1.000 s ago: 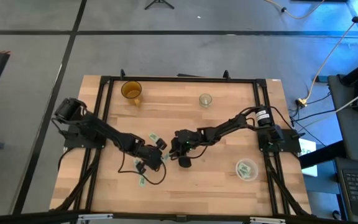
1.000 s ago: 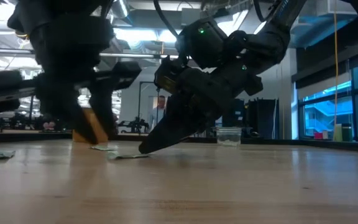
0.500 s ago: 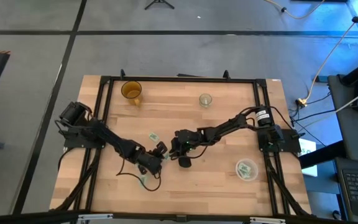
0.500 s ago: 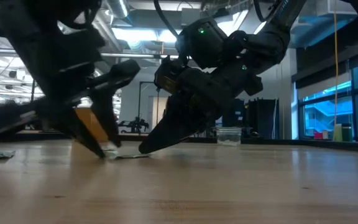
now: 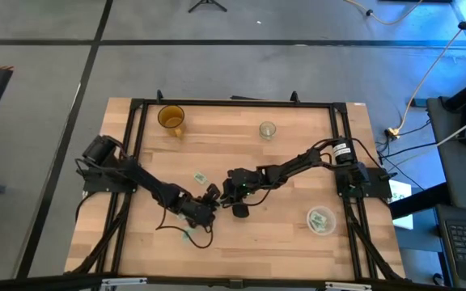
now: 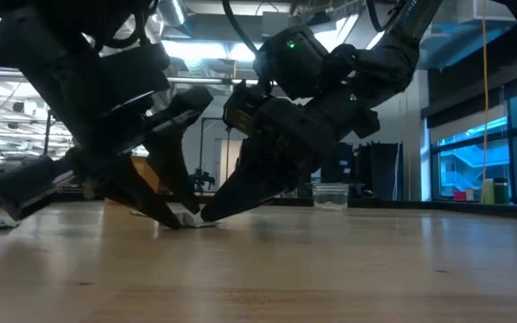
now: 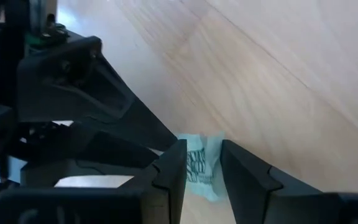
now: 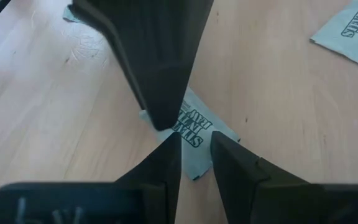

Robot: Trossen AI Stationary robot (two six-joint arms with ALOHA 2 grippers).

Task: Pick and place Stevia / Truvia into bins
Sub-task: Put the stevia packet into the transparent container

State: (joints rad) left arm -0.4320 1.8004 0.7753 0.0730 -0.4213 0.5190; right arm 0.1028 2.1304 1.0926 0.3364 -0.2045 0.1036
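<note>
1. Sachets of Stevia lie scattered on the wooden table (image 5: 298, 250), and both of your arms meet over one of them near the table's middle.
2. Your left gripper (image 7: 202, 163) is tilted low, its fingers a narrow gap apart with the contested sachet (image 7: 199, 167) showing between the tips; they straddle it but I cannot tell whether they already pinch it.
3. Your right gripper (image 8: 194, 152) comes at the same sachet (image 8: 194, 134) from the opposite side, its fingers also slightly parted with the tips resting on or just above the paper. This looks like pinning, so the flat packet does not slide while the other arm lifts an edge.
4. In the low view the two grippers form a V whose points meet at the packet (image 6: 191, 221) on the tabletop, which fits that reading.
5. Another sachet (image 5: 199, 177) lies just beside the arms, and one more (image 5: 187, 235) sits near the left arm, closer to the table's front edge.
6. The clear round bin (image 5: 321, 220) sits well apart on the right side, already holding some packets.
7. An amber cup (image 5: 171, 119) and a small clear cup (image 5: 267, 129) stand along the far edge, out of the way.
</note>
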